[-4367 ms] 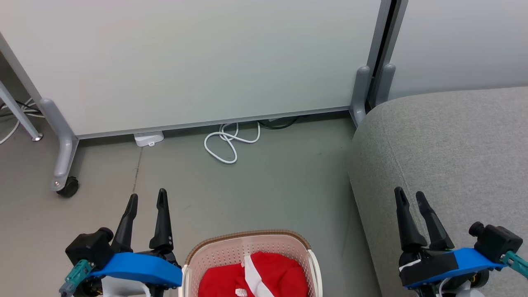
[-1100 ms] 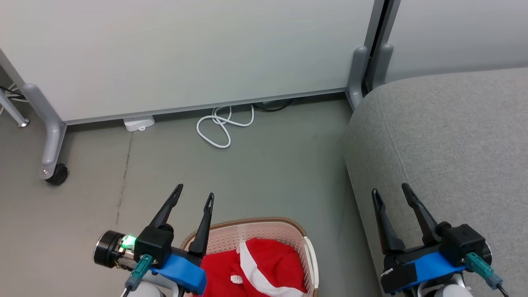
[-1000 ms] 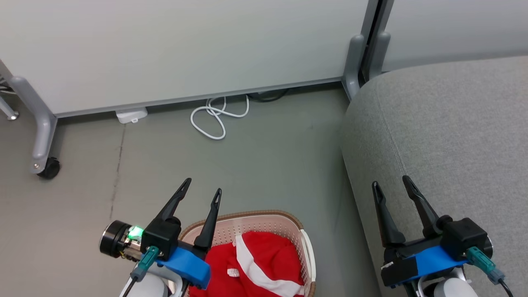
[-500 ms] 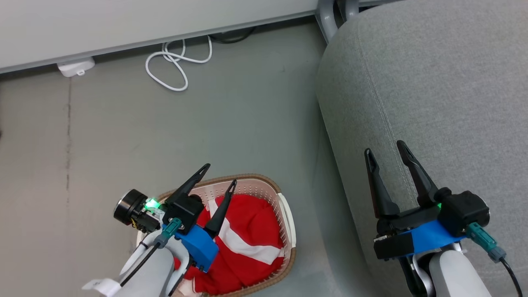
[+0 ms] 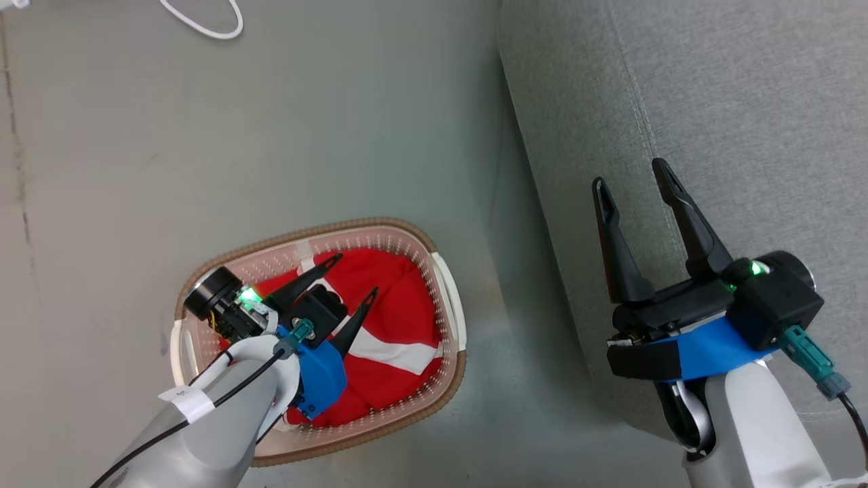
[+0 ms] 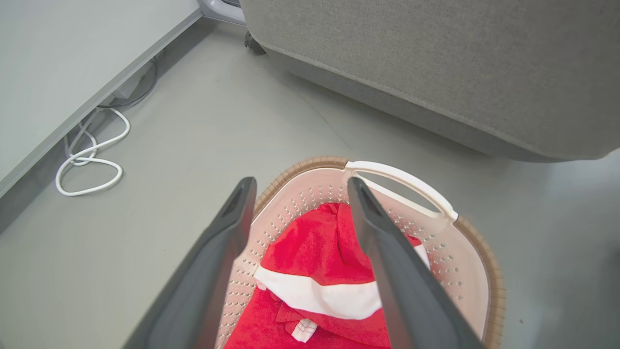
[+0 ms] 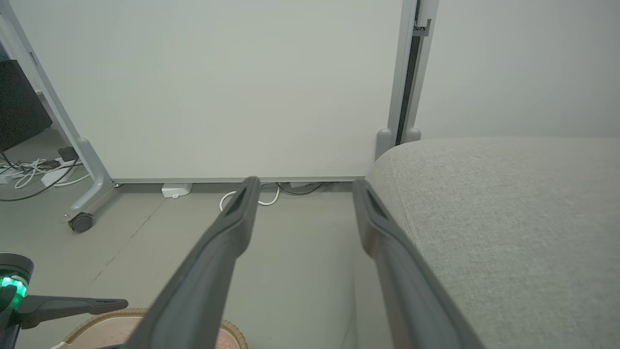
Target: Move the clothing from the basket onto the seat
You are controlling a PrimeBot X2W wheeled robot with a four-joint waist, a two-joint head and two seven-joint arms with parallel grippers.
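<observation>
clothing point(image 5: 400, 305), bright red soft fabric with a broad white stripe, lies crumpled inside the basket point(image 5: 380, 227) at the lower left of the head view. the basket is an oval tub of pale perforated plastic with a brown woven-look rim, standing on the smooth grey floor point(image 5: 203, 135) beside the seat point(image 5: 746, 102), a grey coarse-weave cushion with a rounded edge and a stitched seam filling the upper right. the left gripper point(image 5: 356, 274) hangs over the red cloth, its two long dark tapered fingers spread with nothing between them. the right gripper point(image 5: 628, 173) at the right is spread just as wide and empty, over the seat's edge. in the left wrist view, the left gripper point(image 6: 301, 182) frames the clothing point(image 6: 315, 257), folded in soft creases with a small white tag, in the basket point(image 6: 479, 242) at lower centre; the seat point(image 6: 436, 58) spans the top, and a looped white cable point(image 6: 87, 165) lies at the left. in the right wrist view, the right gripper point(image 7: 305, 182) stands parted above bare floor, the seat point(image 7: 508, 203) at the right, the basket rim point(image 7: 227, 332) at the bottom left.
</observation>
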